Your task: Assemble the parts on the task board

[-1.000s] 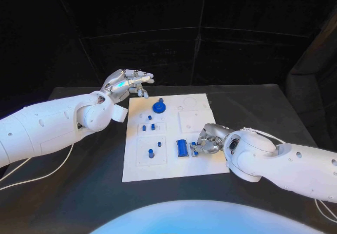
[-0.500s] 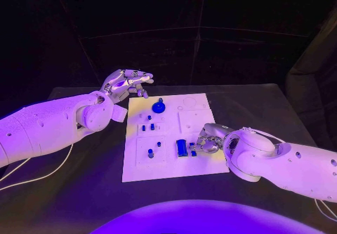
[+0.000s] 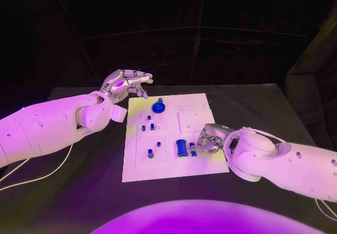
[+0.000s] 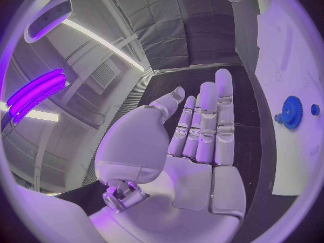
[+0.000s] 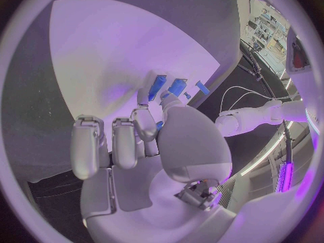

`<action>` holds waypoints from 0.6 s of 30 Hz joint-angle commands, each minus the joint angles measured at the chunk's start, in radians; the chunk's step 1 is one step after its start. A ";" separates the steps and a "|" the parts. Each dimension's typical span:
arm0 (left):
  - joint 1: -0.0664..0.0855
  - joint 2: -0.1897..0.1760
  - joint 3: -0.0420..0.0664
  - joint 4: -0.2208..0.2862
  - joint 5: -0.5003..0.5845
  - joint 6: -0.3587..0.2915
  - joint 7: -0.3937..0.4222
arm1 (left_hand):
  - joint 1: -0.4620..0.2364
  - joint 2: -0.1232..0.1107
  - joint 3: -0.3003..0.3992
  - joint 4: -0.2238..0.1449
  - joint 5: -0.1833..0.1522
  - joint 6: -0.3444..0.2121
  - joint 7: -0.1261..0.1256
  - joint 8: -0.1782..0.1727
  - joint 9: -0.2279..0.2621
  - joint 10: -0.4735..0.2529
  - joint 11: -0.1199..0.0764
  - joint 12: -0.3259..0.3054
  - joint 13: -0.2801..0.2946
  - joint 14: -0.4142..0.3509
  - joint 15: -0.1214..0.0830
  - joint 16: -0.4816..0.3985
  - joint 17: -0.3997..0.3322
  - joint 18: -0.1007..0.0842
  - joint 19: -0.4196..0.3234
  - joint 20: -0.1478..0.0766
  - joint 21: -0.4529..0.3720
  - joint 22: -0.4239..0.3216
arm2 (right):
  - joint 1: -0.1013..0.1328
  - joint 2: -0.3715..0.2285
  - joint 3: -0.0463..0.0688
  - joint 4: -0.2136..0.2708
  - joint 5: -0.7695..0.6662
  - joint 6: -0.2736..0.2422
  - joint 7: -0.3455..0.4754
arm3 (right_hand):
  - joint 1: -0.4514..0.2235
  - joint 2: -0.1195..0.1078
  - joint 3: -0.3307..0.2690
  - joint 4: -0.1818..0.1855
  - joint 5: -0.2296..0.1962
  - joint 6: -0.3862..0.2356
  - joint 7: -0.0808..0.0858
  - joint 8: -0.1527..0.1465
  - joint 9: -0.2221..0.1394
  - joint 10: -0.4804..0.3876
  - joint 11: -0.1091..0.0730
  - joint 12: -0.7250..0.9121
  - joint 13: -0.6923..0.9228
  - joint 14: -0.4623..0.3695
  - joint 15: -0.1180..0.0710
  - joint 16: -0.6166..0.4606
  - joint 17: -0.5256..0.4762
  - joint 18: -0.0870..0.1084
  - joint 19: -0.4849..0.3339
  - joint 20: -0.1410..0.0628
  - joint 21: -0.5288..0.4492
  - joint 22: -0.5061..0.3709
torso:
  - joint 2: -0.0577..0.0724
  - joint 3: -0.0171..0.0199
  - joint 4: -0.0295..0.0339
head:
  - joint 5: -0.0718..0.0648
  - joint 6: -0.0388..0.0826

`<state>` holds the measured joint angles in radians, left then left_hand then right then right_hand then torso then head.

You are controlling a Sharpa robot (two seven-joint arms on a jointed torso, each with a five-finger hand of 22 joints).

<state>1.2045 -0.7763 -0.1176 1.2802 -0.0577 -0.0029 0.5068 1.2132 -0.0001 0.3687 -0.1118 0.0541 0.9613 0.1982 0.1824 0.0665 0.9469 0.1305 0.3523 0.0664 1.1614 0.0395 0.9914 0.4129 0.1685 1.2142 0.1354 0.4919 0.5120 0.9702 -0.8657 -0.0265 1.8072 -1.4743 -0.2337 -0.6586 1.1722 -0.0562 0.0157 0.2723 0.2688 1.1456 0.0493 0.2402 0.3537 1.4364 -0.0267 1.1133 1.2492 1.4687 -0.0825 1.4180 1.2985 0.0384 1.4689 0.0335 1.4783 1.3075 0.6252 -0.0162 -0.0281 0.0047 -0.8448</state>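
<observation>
The right hand (image 3: pixel 208 139) is held above the near right part of the task board (image 3: pixel 198 168), fingers curled in above a blue block-shaped part (image 3: pixel 182 147) that lies on the plate; from the head view they appear to overlap a smaller blue piece (image 3: pixel 193 152) next to it, and in the right wrist view a fingertip (image 5: pixel 143 95) shows in front of the blue pieces (image 5: pixel 157 86). Is it a true pinch or just an empty, closed hand? I cannot tell, since the fingers cover the grip. My guess is the curled pose is there to work that small piece into place on the board. Over on the far side, the left hand (image 3: pixel 127 82) hovers above the table's far left, off the board's corner, fingers loosely spread and holding nothing; the left wrist view confirms a bare palm (image 4: pixel 181 174) with straight fingers. It looks parked clear so the working side has room. Just beyond its reach stands the blue gear (image 3: pixel 159 107) on its post near the far end of the board, seen at a slant in the left wrist view too (image 4: pixel 292 112). Between gear and block, several small blue pegs (image 3: pixel 151 126) stand in the recessed panels in the middle of the plate. As for writing: no brand, label or lettering is readable anywhere on board, arms or parts.
</observation>
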 commanded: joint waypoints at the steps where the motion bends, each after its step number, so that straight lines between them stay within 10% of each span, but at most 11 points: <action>1: 0.002 0.000 0.001 0.001 0.003 0.010 0.003 | 0.010 0.002 0.002 -0.004 -0.002 -0.002 0.001 -0.005 0.000 -0.009 -0.001 0.006 -0.001 -0.008 0.000 0.006 -0.001 0.013 0.007 -0.001 -0.005 -0.001 | 0.001 -0.005 0.000 0.002 -0.008 -0.005 0.015 | 0.000 0.002 -0.011 -0.004 -0.004 0.003 0.000 0.000 0.002 0.008 0.002 -0.002 0.001 0.054 -0.003 -0.004 0.000 -0.005 0.011 -0.005 0.001 0.149 | -0.001 0.0005 0.0004 | -0.001 0.000; 10: 0.002 0.000 0.001 0.000 0.003 0.010 0.002 | 0.010 0.002 0.002 -0.004 -0.002 -0.002 0.001 -0.005 0.000 -0.009 -0.001 0.006 -0.001 -0.008 0.000 0.006 -0.001 0.013 0.007 -0.001 -0.005 -0.001 | 0.001 -0.025 0.000 0.005 -0.006 0.015 0.073 | 0.096 -0.004 -0.051 -0.073 -0.123 -0.014 0.009 -0.013 0.007 -0.004 0.010 -0.018 -0.003 0.052 0.002 -0.011 -0.008 -0.002 0.003 0.001 -0.007 0.142 | 0.000 0.0004 -0.0007 | -0.002 0.001; 18: 0.002 0.002 0.001 -0.001 0.003 0.010 0.002 | 0.011 0.002 0.000 -0.005 -0.002 -0.003 0.002 -0.005 0.000 -0.010 -0.001 0.006 -0.001 -0.009 0.000 0.006 -0.002 0.013 0.007 -0.001 -0.006 -0.002 | 0.001 -0.022 0.000 0.002 -0.004 0.019 0.088 | 0.077 0.010 -0.088 -0.063 -0.163 -0.014 0.011 -0.015 0.010 -0.004 0.012 -0.017 0.000 0.053 0.005 -0.011 -0.007 -0.003 0.004 0.003 -0.007 0.142 | 0.000 0.0008 0.0009 | -0.003 0.001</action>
<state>1.2046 -0.7752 -0.1176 1.2791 -0.0578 -0.0029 0.5059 1.2132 0.0000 0.3687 -0.1118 0.0541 0.9613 0.1982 0.1824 0.0665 0.9432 0.1269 0.3523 0.0664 1.1614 0.0395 0.9914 0.4115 0.1686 1.2143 0.1354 0.4919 0.5108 0.9705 -0.8880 -0.0263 1.8083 -1.4751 -0.2257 -0.5997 1.2573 -0.0539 -0.0692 0.2084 0.1083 1.1349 0.0601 0.2284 0.3633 1.4327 -0.0231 1.0985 1.2479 1.4686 -0.0825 1.4103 1.2904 0.0384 1.4689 0.0336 1.4745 1.3075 0.6248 -0.0156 -0.0278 0.0026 -0.8437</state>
